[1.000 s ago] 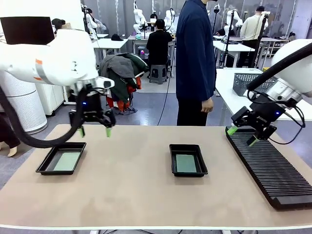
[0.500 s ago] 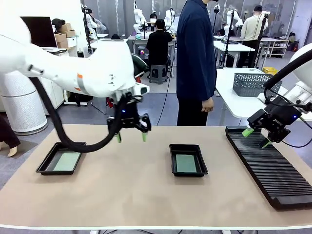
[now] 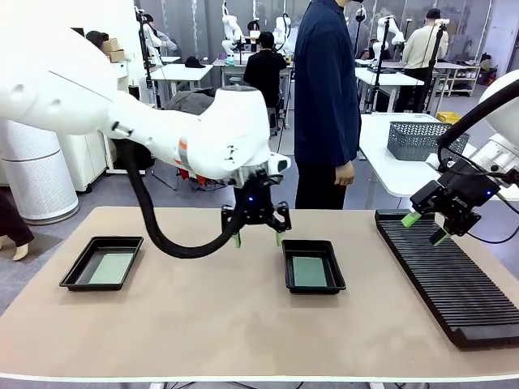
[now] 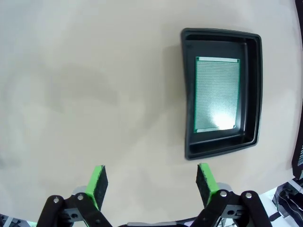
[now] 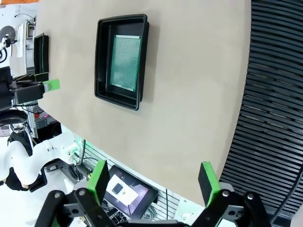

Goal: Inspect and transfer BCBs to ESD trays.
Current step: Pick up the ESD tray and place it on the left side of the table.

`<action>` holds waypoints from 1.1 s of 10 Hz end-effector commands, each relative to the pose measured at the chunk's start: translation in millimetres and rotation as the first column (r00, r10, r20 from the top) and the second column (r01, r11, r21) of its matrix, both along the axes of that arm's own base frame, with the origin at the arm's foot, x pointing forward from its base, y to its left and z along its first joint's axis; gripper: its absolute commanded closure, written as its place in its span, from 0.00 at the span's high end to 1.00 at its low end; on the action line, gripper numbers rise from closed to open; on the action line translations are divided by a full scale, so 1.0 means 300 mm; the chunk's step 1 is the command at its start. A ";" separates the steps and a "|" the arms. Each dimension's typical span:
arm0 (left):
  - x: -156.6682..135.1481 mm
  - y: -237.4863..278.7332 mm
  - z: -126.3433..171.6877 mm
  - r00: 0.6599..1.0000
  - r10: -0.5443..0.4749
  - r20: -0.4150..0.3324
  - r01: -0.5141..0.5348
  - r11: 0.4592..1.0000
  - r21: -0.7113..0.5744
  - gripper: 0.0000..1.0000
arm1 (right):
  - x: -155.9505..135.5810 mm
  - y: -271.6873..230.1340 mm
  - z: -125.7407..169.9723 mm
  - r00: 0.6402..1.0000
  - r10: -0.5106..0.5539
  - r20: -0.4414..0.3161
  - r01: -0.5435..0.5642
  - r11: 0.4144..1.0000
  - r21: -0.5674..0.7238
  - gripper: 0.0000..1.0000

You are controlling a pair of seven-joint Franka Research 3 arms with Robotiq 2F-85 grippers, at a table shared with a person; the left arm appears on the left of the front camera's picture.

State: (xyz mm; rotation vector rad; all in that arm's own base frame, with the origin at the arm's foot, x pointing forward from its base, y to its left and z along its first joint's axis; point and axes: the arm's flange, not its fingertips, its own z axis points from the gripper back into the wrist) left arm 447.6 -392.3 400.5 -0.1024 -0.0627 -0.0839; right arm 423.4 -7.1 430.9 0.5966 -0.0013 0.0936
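The left gripper (image 3: 257,238) hangs with its jaws apart and empty, just off the near-left corner of the centre tray (image 3: 313,266); the right gripper (image 3: 426,228), jaws likewise wide and bare, hovers above the far end of the ribbed rack (image 3: 446,275), well to the right of that tray.

One BCB (image 3: 308,271) lies flat on the centre tray's floor, its long axis running along the tray's length, away from the robot toward the person (image 3: 326,97). A second board (image 3: 111,268) rests in the other tray (image 3: 102,263), far to the left of the centre tray, its long axis also front to back on the surface (image 3: 243,324).

The likely trouble: the board sits snug below sloping rims, so descending pads could strike the rim, shove the tray, or scrape the thin board instead of catching its edges.
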 end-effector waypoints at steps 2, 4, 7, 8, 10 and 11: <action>0.058 -0.134 -0.094 1.000 0.020 0.005 -0.020 0.999 0.030 1.00 | -0.013 0.003 -0.003 1.000 -0.024 -0.006 0.024 1.000 0.002 1.00; 0.065 -0.187 -0.162 0.999 0.043 0.027 -0.044 0.998 0.037 1.00 | -0.013 0.003 -0.003 1.000 -0.024 -0.006 0.024 1.000 0.002 1.00; 0.095 -0.220 -0.232 0.996 0.074 0.042 -0.075 0.996 0.046 1.00 | -0.013 0.003 -0.003 1.000 -0.024 -0.006 0.024 1.000 0.002 1.00; 0.104 -0.222 -0.253 0.995 0.084 0.052 -0.087 0.995 0.046 1.00 | -0.013 0.003 -0.003 1.000 -0.024 -0.006 0.024 1.000 0.002 1.00; 0.108 -0.225 -0.280 0.995 0.090 0.036 -0.092 0.995 0.048 1.00 | -0.013 0.003 -0.003 1.000 -0.024 -0.006 0.024 1.000 0.002 1.00; 0.111 -0.227 -0.283 0.995 0.096 0.034 -0.098 0.994 0.056 1.00 | -0.013 0.003 -0.003 1.000 -0.024 -0.006 0.024 1.000 0.002 1.00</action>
